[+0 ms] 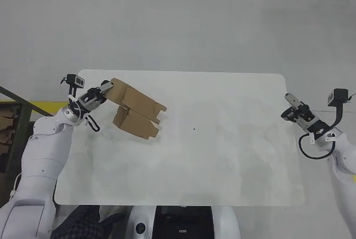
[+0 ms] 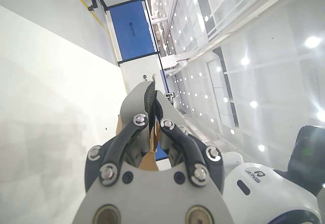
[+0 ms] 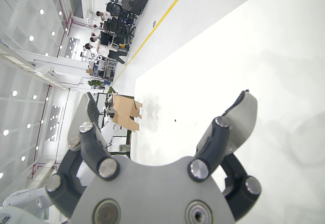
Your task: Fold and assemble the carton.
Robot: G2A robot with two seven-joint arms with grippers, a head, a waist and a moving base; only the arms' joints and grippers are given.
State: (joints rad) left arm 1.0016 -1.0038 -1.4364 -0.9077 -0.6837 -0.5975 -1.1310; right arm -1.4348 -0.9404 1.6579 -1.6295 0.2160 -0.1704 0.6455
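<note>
Brown corrugated-cardboard carton [image 1: 136, 110], part-folded with flaps loose, is held up above the far left part of the white rectangular table [image 1: 226, 161]. Left gripper [image 1: 108, 88] is pinching the carton's far-left edge, jaws closed tight on the cardboard. Right gripper [image 1: 289, 99] is hovering at the table's right edge, well apart, jaws spread wide, holding nothing.
</note>
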